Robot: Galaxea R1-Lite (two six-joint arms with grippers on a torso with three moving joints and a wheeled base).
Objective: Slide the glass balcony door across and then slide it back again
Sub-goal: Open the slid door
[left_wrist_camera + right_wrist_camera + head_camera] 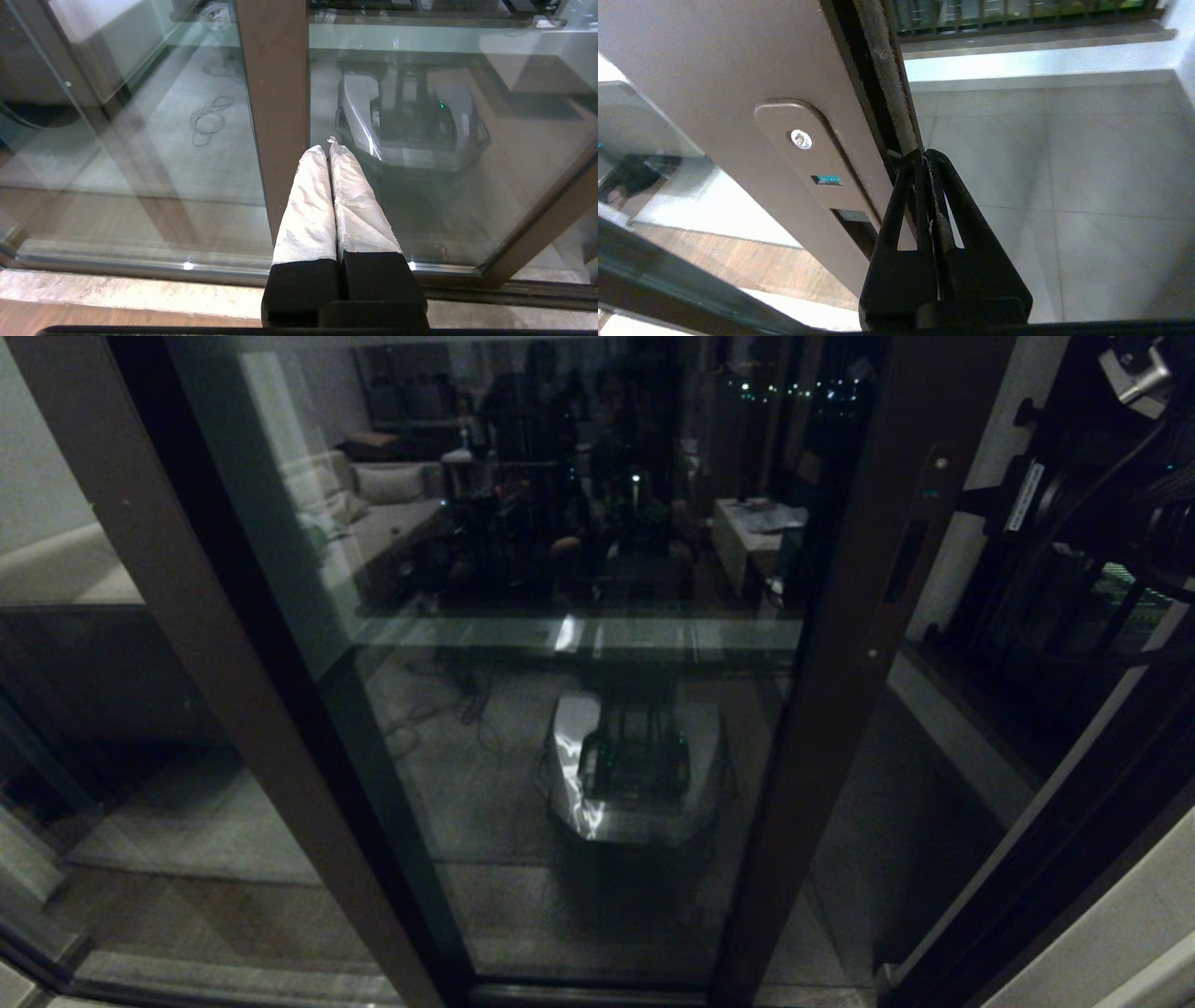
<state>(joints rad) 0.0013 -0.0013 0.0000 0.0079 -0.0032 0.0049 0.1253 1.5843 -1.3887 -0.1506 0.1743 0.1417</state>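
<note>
With our right gripper (924,156) clenched empty against the tall brown-framed glass balcony door (738,70)'s edge, we should push steadily sideways, staying clear of its recessed handle slot (854,228).

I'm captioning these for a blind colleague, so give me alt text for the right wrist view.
The right hand, fingers shut, sits against the edge of the brown door frame, beside its handle plate with a screw. Past the edge lies a pale tiled balcony floor.

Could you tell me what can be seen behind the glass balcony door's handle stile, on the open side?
Past the handle stile of the glass balcony door, by the shut right gripper, lie pale balcony floor tiles, a low ledge and railing bars. The stile hides whatever lies behind it.
</note>
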